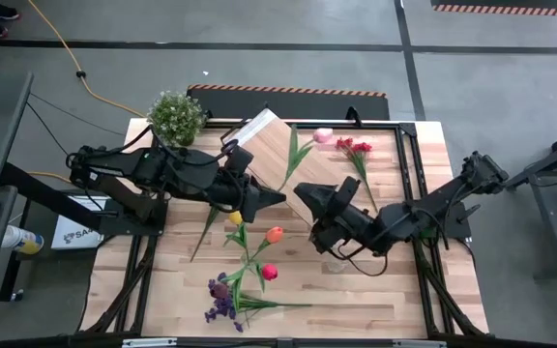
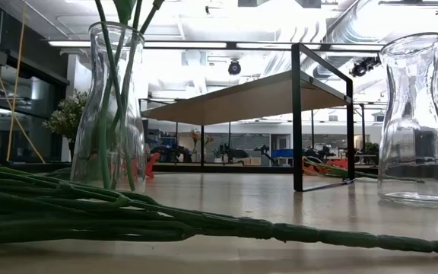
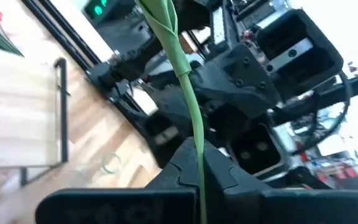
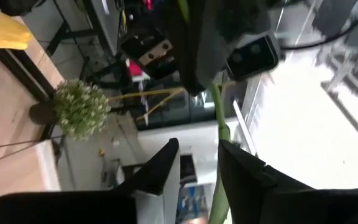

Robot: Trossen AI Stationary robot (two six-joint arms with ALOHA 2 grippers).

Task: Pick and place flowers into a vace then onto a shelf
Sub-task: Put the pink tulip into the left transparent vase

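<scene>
Above mid-table, left pincer [image 3: 199, 171] clamped on green stem [image 3: 188, 93], right pincer [image 4: 197, 165] parted beside it

From my station the only lettering I can make out is on a white box [image 1: 75, 232] on the floor left of the desk [image 1: 395, 300], under the left arm in the high view, where dark capitals begin "SA" before the arm's frame hides the rest. In the left wrist view, raised letters run along the dark edge of the gripper body [image 3: 135, 208], but they sit upside down and I cannot read them. Nothing else in my four views carries a label, brand, number or sign I can read.
</scene>
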